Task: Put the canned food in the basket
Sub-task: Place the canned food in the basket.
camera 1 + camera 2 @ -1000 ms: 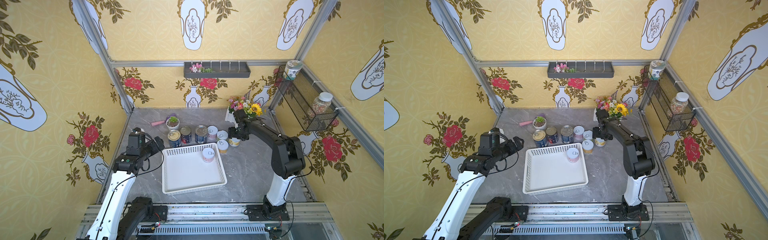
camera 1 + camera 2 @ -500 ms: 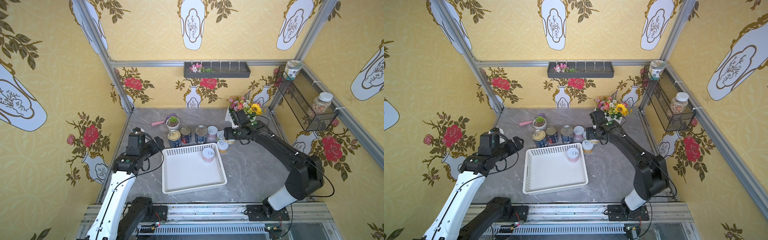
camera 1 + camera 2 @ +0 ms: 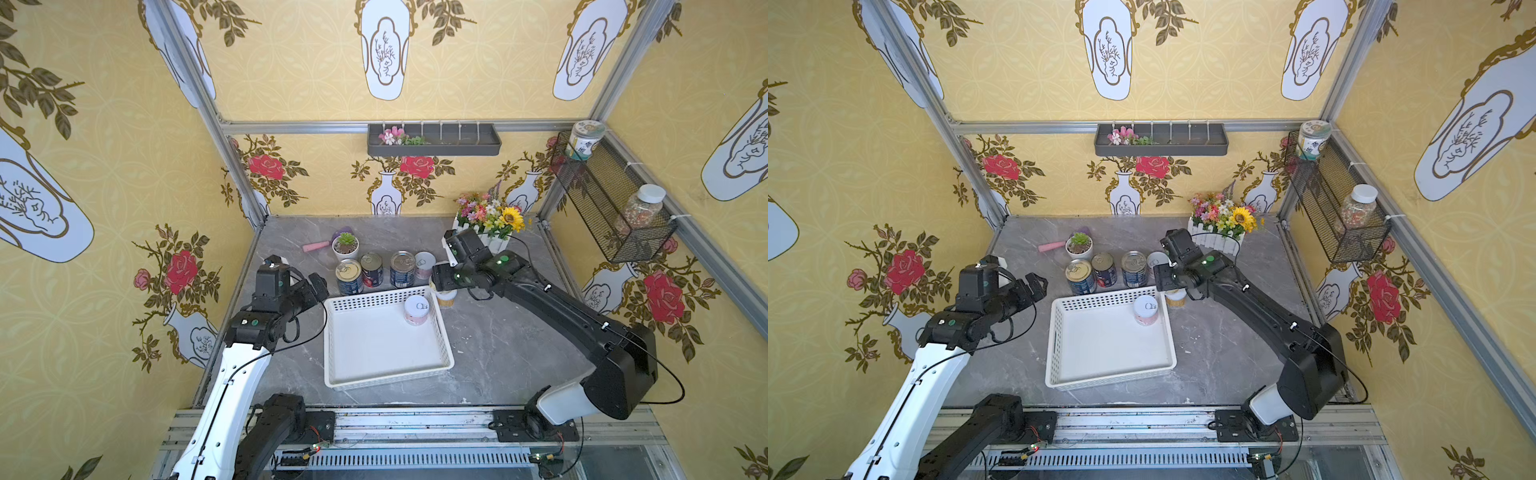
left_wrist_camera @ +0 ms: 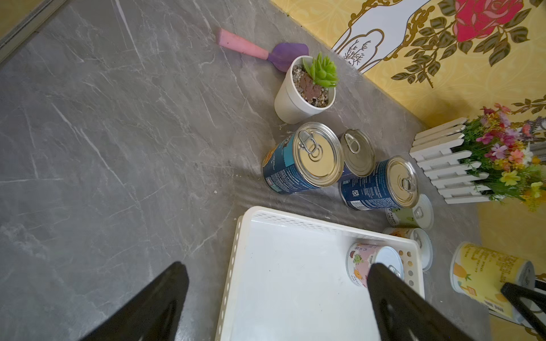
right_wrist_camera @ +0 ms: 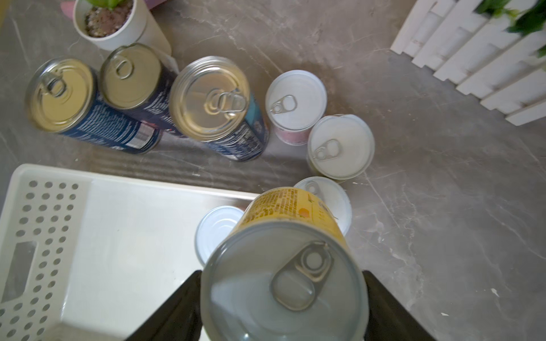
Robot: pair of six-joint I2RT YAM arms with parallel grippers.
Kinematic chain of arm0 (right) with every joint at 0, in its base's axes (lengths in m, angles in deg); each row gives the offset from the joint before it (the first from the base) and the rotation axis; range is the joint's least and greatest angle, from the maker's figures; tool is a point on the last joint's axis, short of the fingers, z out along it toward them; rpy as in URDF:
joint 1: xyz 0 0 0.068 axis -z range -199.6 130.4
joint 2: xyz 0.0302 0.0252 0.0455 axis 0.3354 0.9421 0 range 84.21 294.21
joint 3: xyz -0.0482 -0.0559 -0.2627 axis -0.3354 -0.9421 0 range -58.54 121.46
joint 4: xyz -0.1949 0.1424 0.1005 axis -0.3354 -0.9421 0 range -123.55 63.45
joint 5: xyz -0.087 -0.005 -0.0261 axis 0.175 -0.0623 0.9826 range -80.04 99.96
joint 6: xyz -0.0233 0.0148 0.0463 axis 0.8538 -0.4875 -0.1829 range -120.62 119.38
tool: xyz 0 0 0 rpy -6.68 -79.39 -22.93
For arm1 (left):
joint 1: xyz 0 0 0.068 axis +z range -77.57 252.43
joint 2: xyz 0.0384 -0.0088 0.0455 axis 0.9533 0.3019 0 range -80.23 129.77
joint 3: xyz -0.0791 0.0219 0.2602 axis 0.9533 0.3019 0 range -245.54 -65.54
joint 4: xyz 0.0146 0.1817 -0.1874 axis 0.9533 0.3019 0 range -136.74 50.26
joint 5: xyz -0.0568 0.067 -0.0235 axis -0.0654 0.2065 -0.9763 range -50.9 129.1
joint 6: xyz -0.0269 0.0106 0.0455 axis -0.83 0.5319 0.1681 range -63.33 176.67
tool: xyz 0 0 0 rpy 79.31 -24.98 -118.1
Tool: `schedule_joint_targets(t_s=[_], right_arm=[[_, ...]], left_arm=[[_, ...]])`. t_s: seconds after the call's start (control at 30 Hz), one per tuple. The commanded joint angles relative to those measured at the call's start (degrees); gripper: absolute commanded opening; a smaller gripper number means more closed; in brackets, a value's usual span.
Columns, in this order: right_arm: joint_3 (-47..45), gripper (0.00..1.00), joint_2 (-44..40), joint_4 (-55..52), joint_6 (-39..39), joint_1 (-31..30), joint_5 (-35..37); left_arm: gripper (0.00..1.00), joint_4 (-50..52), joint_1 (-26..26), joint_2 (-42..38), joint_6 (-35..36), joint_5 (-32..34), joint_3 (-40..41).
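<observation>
The right gripper (image 5: pixel 283 313) pinches the small yellow-labelled, white-lidded can (image 5: pixel 295 212) across its stiff, likely slippery sides, beside a corner of the white perforated plastic basket (image 5: pixel 44 212).

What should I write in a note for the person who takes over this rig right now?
Left gripper: open, empty, hovering beside the basket.
Right gripper: shut on a yellow can, lifted near the basket's far right corner.
Done: one pink can stands upright in the basket.
Left: set the held can in, then move six from the table: three large cans and three small cans, all behind or beside the basket.
</observation>
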Motion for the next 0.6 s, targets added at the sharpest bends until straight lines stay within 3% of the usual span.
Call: schedule_joint_targets(t_s=[0.0, 0.27, 0.57], right_arm=[[1.65, 0.68, 1.71, 4.31, -0.92, -3.02, 2.14], [5.91, 0.67, 8.28, 5.14, 0.04, -11.62, 5.64], [11.92, 0.67, 17.98, 5.58, 0.24, -16.11, 3.05]], left_arm=[[1.00, -0.68, 0.01, -0.07, 0.14, 0.27, 0.48], [1.00, -0.65, -0.12, -0.18, 0.11, 0.30, 0.48], [1.00, -0.58, -0.23, -0.36, 0.02, 0.56, 0.47]])
